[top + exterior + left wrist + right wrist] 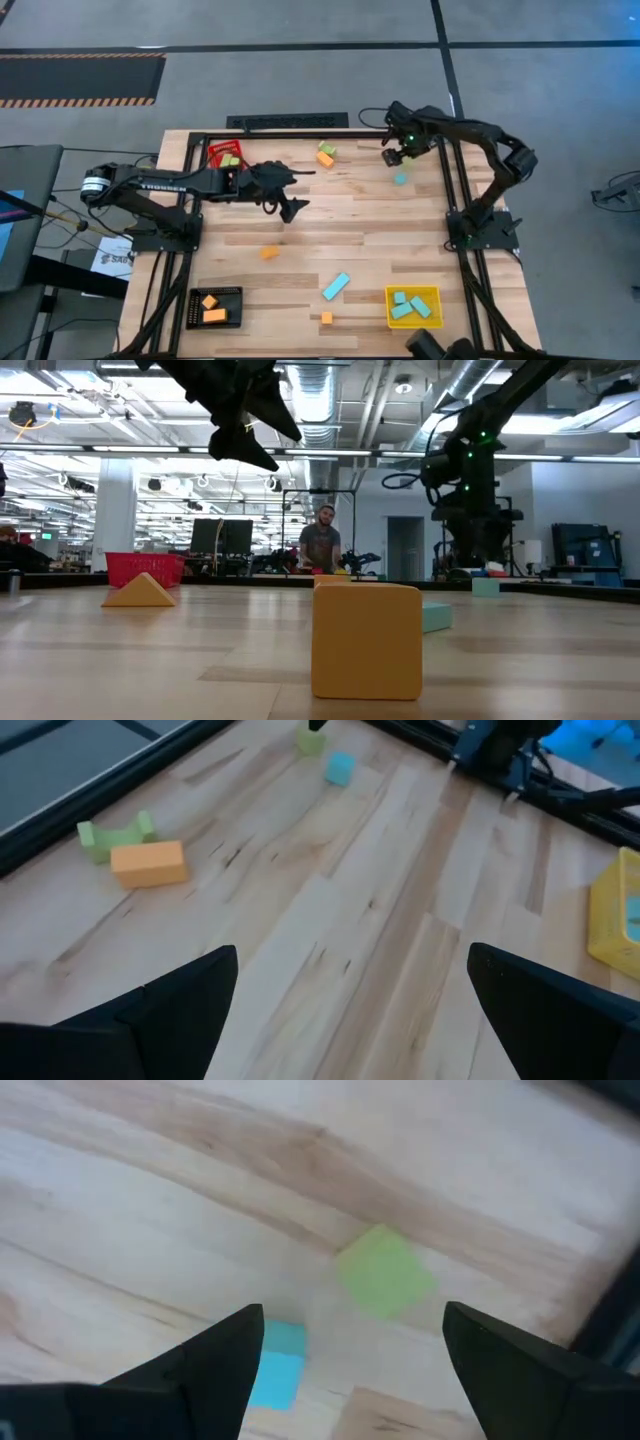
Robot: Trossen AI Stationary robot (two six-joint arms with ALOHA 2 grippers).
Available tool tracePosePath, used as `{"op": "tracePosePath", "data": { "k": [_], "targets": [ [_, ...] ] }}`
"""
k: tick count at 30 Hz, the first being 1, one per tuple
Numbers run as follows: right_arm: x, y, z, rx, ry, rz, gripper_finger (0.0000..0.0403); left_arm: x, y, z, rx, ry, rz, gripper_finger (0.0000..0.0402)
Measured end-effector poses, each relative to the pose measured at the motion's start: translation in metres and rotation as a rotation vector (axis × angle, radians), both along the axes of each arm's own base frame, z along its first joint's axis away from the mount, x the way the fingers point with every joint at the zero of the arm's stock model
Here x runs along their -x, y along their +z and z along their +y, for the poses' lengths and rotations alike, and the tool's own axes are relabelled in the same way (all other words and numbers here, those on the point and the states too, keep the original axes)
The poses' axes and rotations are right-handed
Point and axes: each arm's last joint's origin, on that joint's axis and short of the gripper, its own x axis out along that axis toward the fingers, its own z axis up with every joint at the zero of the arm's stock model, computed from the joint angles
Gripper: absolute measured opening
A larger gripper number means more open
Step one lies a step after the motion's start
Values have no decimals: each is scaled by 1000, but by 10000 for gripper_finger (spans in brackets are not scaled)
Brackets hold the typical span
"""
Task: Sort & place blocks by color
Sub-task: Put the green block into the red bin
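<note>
My right gripper (391, 157) hangs wide open, empty, upper right over a green cube (385, 1270) and cyan cube (400, 179). Left gripper (290, 210) open too, mid-frame.

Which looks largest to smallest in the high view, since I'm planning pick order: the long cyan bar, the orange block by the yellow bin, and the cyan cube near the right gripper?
1. Long cyan bar, clearly the largest.
2 and 3. Small orange block beside the yellow square bin, and small cyan cube below the right gripper: they look alike, so no ranking.
</note>
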Motion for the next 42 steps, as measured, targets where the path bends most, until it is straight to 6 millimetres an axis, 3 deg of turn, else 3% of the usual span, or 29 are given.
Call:
{"op": "tracePosePath", "data": {
  "k": [5, 12, 24, 35, 42],
  "targets": [
    [10, -6, -11, -6, -76, 18, 329, 0, 1, 2, 6, -11, -4, 383],
    [9, -26, -21, -36, -166, 26, 329, 0, 1, 1, 6, -12, -4, 383],
    [13, -29, -25, -93, -211, -20, 326, 1, -1, 1, 29, 2, 11, 383],
    [12, -31, -24, -121, -225, -40, 280, 1, -1, 1, 28, 1, 11, 383],
    [-7, -61, -22, -187, -178, -18, 241, 1, -1, 1, 8, -13, 17, 383]
  ]
}}
